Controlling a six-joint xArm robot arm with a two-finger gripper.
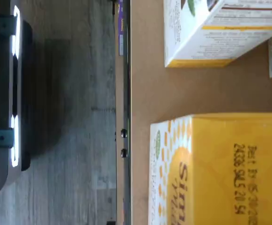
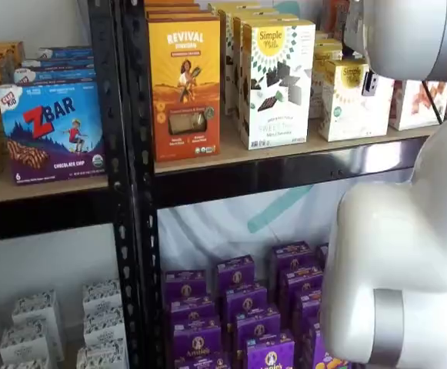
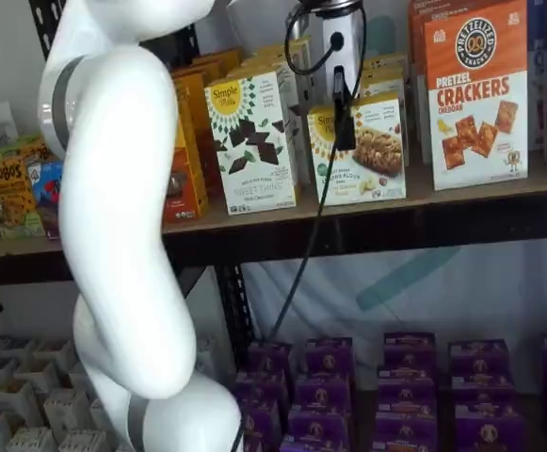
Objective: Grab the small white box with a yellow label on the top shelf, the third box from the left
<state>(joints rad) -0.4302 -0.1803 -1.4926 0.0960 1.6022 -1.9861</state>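
The small white box (image 2: 352, 100) with a yellow round label stands on the top shelf (image 2: 231, 157), right of the taller white Simple Mills box (image 2: 275, 81) and the orange Revival box (image 2: 183, 77). It also shows in a shelf view (image 3: 372, 155). My gripper (image 3: 345, 132) hangs right in front of this box's upper left part; only one black finger shows, side-on, so no gap can be judged. The wrist view looks down on the box's yellow top (image 1: 229, 164) close by, with the shelf board (image 1: 147, 79) and the taller box (image 1: 210, 33) beside it.
A Pretzel Crackers box (image 3: 475, 94) stands right of the small box. My white arm (image 3: 113, 235) fills much of both shelf views. A Zbar box (image 2: 54, 131) sits beyond the black upright (image 2: 131, 192). Purple boxes (image 2: 238, 307) fill the lower shelf.
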